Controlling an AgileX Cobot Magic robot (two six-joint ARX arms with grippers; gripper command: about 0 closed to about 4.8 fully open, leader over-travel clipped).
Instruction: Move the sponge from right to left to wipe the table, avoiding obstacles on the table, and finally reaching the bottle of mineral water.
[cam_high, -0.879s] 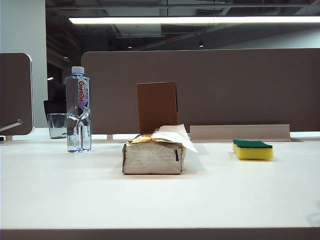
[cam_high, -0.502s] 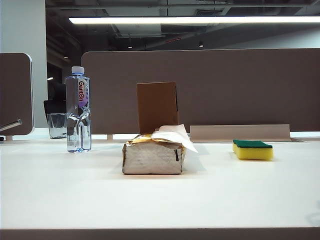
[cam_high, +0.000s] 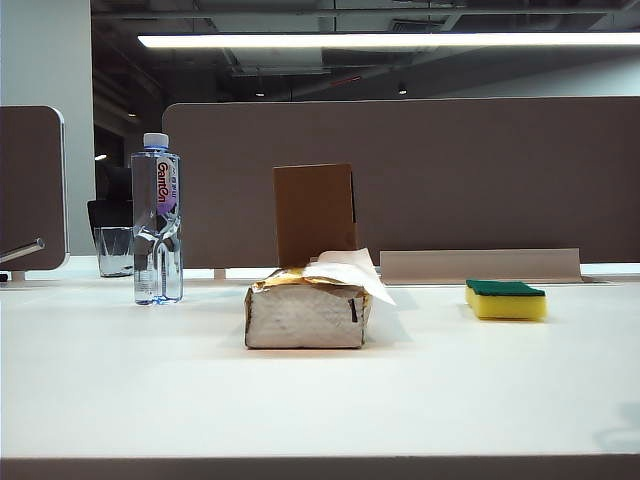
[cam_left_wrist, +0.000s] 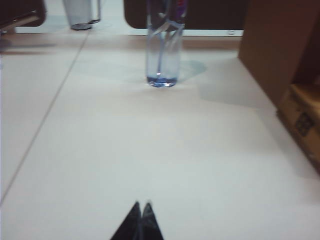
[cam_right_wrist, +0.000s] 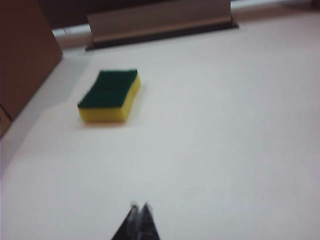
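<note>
Checking the table (cam_high: 120, 400) from my remote station, I find the sponge (cam_high: 506, 299) lying flat toward the right edge, green scouring layer up, nothing touching it. The bottle of mineral water (cam_high: 157, 218) stands upright toward the left edge, white cap on, its body dented. Between them, about mid-table, sit the obstacles: the tissue pack (cam_high: 308, 310) with white tissue sticking out of its gold top, and the cardboard box (cam_high: 314, 213) upright just behind it. A glass cup (cam_high: 115, 251) stands behind the bottle near the far left corner.

I see neither arm in the exterior view. In the left wrist view the left gripper (cam_left_wrist: 140, 206) has its fingertips pressed together with nothing between them; it is over bare tabletop, well short of the bottle's base (cam_left_wrist: 161, 80), with the box's side (cam_left_wrist: 270, 47) off to one side. In the right wrist view the right gripper (cam_right_wrist: 139, 206) is likewise closed and empty, over bare tabletop and well apart from the sponge (cam_right_wrist: 110, 95). A low grey strip (cam_right_wrist: 159, 22) runs along the far edge beyond the sponge.
</note>
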